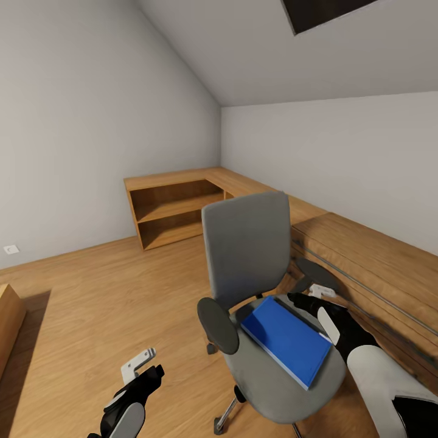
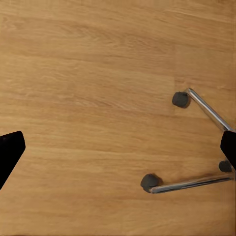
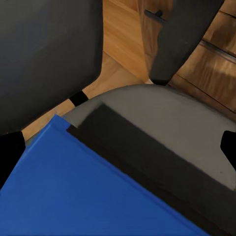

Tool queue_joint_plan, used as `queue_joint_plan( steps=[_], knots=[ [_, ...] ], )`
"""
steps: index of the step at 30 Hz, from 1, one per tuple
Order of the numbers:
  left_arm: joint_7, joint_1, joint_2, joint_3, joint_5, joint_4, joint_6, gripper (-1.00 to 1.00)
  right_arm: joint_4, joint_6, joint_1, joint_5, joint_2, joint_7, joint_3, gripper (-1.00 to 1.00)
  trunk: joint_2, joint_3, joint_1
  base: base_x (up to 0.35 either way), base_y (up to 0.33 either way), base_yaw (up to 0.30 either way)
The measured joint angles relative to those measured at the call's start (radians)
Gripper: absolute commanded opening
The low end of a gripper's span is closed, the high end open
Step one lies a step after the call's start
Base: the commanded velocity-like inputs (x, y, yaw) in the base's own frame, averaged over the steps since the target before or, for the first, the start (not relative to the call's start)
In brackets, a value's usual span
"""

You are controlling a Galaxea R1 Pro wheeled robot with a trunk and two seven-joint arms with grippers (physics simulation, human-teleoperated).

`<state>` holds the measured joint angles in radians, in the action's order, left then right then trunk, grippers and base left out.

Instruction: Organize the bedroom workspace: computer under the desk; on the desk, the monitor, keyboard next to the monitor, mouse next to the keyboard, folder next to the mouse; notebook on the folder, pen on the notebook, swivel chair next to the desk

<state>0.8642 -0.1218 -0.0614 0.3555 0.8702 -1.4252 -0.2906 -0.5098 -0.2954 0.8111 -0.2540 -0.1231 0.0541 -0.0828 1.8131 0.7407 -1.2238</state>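
The robot's right hand (image 1: 317, 302), fingers spread and gripping nothing, hovers over the far edge of the blue folder (image 1: 286, 339), which lies flat on the grey seat of the swivel chair (image 1: 246, 243). The left hand (image 1: 143, 364), apparently released too, hangs low above the wooden floor (image 1: 103, 298) beside the chair's chrome base. Wooden shelving (image 1: 173, 207) lines the wall behind.

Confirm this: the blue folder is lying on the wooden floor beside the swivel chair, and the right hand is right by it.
Not quite. The folder lies on the grey seat of the swivel chair, not on the floor, as the head view shows. The rest holds: the right hand is right by it, at the folder's edge.
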Motion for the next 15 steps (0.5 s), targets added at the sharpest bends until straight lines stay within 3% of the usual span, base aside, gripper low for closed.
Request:
queue_joint_plan(
  steps=[15],
  knots=[
    [-0.001,0.0,0.001,-0.001,-0.002,-0.004,-0.001,1.0,0.0,-0.001,0.0,0.001,0.0,0.0,0.0,1.0,0.0,0.0,0.0,0.03,0.0,0.0]
  ],
)
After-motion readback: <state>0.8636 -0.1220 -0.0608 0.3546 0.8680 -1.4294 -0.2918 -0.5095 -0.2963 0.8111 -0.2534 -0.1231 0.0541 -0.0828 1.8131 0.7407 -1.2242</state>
